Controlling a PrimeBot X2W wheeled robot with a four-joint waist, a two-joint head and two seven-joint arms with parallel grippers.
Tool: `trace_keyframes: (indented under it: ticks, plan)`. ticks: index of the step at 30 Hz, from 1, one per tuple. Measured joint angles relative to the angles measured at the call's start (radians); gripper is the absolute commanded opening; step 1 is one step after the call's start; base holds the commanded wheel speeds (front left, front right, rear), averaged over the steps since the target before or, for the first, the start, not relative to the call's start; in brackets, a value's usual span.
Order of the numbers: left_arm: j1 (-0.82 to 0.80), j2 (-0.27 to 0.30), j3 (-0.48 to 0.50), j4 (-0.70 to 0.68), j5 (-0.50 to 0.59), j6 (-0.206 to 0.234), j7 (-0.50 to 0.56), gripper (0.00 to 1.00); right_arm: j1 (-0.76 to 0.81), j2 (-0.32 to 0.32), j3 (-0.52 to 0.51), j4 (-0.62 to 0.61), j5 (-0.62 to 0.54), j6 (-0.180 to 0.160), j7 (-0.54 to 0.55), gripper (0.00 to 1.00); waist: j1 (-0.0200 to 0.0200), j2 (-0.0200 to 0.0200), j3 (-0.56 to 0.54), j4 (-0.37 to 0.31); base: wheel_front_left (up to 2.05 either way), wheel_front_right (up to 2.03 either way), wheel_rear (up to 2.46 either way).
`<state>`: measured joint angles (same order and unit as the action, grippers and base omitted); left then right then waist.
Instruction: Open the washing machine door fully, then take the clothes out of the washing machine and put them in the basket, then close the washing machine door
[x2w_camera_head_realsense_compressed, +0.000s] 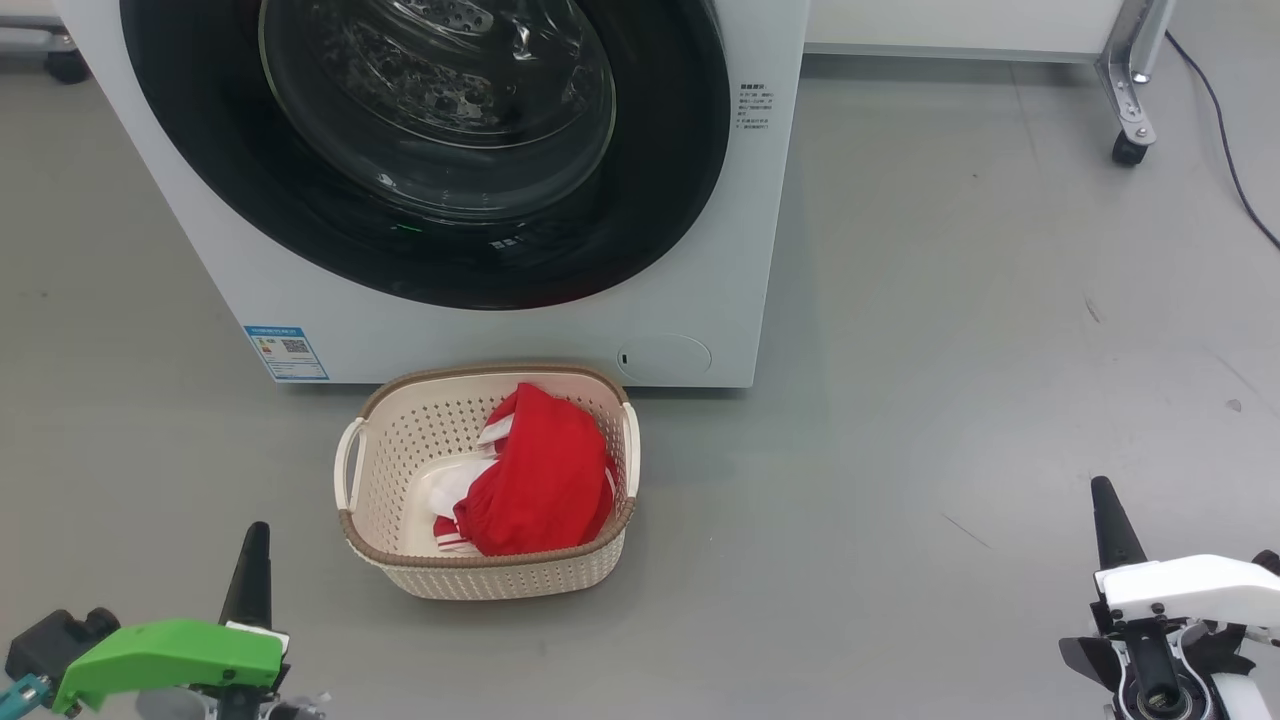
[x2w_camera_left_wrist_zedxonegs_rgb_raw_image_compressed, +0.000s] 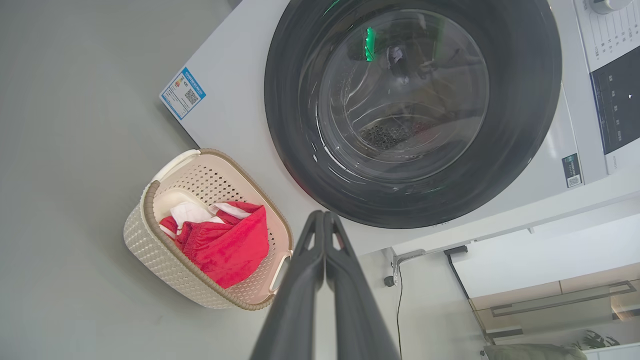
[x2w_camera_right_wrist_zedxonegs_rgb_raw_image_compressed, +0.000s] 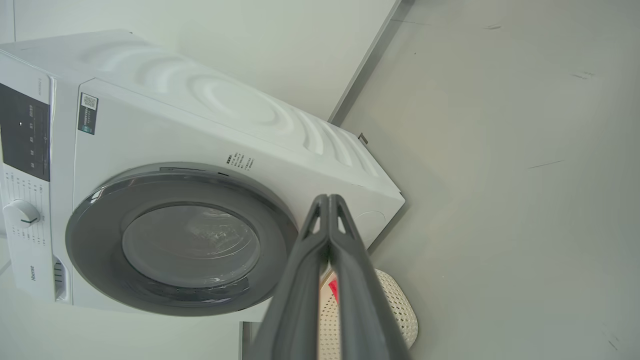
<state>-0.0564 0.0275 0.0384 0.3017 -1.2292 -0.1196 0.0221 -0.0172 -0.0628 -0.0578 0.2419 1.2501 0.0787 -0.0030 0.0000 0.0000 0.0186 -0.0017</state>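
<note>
The washing machine (x2w_camera_head_realsense_compressed: 480, 335) stands at the back with its round black door (x2w_camera_head_realsense_compressed: 425, 150) closed flat against the front; the door (x2w_camera_left_wrist_zedxonegs_rgb_raw_image_compressed: 412, 110) (x2w_camera_right_wrist_zedxonegs_rgb_raw_image_compressed: 182, 245) looks the same from both wrists. Before it on the floor sits the cream basket (x2w_camera_head_realsense_compressed: 380, 480) with the red clothes (x2w_camera_head_realsense_compressed: 545, 475) piled inside; they show too in the left wrist view as red clothes (x2w_camera_left_wrist_zedxonegs_rgb_raw_image_compressed: 225, 247) in the basket (x2w_camera_left_wrist_zedxonegs_rgb_raw_image_compressed: 150, 250). My left gripper (x2w_camera_head_realsense_compressed: 255, 540) (x2w_camera_left_wrist_zedxonegs_rgb_raw_image_compressed: 324, 216) is shut and empty, low at the left. My right gripper (x2w_camera_head_realsense_compressed: 1105, 495) (x2w_camera_right_wrist_zedxonegs_rgb_raw_image_compressed: 328, 198) is shut and empty, low at the right.
A blue label (x2w_camera_head_realsense_compressed: 286, 352) sits on the machine's lower left front. A metal frame leg with a castor (x2w_camera_head_realsense_compressed: 1130, 148) and a black cable (x2w_camera_head_realsense_compressed: 1225, 140) lie at the back right. Grey floor (x2w_camera_head_realsense_compressed: 950, 400) spreads to the right of the machine.
</note>
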Motion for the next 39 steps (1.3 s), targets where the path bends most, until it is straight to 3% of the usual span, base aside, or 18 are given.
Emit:
trace_keyframes:
  ticks: [30, 39]
  plan:
    - [-0.006, 0.001, 0.052, -0.018, -0.365, 0.000, 0.097, 0.00, -0.038, 0.014, -0.060, 0.032, 0.360, 0.040, 0.096, 0.00, 0.0000, 0.0000, -0.016, 0.002, 0.00, 0.00, 0.00]
    - [-0.006, 0.001, 0.052, -0.019, -0.365, -0.001, 0.097, 0.00, -0.040, 0.014, -0.061, 0.033, 0.362, 0.043, 0.096, 0.00, 0.0000, 0.0000, -0.016, 0.002, 0.00, 0.00, 0.00]
